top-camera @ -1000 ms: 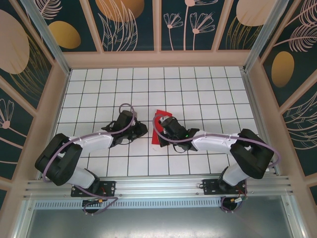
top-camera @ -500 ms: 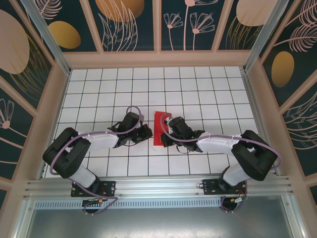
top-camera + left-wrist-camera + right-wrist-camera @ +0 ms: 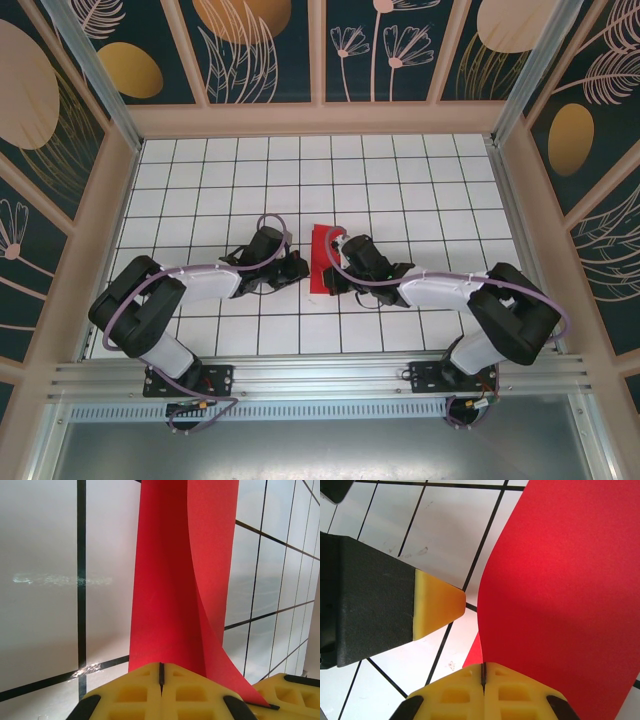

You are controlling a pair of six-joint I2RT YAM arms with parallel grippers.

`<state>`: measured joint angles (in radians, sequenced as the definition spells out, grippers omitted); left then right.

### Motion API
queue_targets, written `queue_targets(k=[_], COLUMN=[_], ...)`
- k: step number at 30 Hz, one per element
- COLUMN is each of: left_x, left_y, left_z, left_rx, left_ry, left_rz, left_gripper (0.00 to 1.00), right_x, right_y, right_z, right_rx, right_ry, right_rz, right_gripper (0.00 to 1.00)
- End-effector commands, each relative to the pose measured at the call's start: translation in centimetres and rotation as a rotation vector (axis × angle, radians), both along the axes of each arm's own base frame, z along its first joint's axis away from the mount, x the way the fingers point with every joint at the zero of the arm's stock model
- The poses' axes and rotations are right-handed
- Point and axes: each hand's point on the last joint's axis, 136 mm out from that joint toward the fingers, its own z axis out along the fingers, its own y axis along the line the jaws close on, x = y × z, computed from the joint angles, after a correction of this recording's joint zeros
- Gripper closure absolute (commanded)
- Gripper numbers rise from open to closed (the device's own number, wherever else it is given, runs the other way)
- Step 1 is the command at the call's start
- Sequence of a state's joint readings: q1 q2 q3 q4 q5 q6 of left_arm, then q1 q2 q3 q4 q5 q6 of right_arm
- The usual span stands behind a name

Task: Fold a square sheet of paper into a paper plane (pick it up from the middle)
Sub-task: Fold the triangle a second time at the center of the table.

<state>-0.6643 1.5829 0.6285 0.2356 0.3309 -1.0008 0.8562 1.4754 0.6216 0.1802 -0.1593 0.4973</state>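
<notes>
The square sheet of paper (image 3: 320,243) is bright red and folded into a narrow strip on the white grid table. Its lower layer (image 3: 165,590) lies flat while an upper flap (image 3: 560,590) curls up off it. My right gripper (image 3: 336,268) is shut on that flap's edge, which runs into the seam of its yellow fingers (image 3: 483,672). My left gripper (image 3: 300,268) is shut, with the near end of the paper hidden behind its closed tips (image 3: 161,672). Its yellow fingertip (image 3: 440,605) sits just left of the flap. I cannot tell whether the left gripper pinches paper.
The white grid table (image 3: 400,180) stretches beyond and to both sides of the grippers. Wooden-framed patterned walls (image 3: 320,120) close it in on three sides. A metal rail (image 3: 320,378) runs along the near edge by the arm bases.
The left gripper closed and moved right, up to the paper's left edge. The right gripper shifted slightly and the red strip turned from tilted to straight. Almost nothing moved in the last half second.
</notes>
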Motion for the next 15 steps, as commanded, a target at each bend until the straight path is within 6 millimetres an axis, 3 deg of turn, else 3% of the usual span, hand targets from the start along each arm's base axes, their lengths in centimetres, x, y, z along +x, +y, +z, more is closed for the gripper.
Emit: queue_targets(k=[1, 15], left_x=[0.35, -0.09], left_y=[-0.08, -0.04], left_z=[0.37, -0.11], left_rx=[-0.009, -0.005], left_ry=[-0.011, 0.005], left_rz=[0.022, 0.013], left_gripper=[1.00, 1.00], right_x=[0.10, 0.22], right_y=[0.10, -0.26], right_z=[1.33, 1.78], right_rx=[0.050, 0.071], right_ry=[-0.018, -0.023], right_rz=[-0.006, -0.040], right_gripper=[1.00, 1.00])
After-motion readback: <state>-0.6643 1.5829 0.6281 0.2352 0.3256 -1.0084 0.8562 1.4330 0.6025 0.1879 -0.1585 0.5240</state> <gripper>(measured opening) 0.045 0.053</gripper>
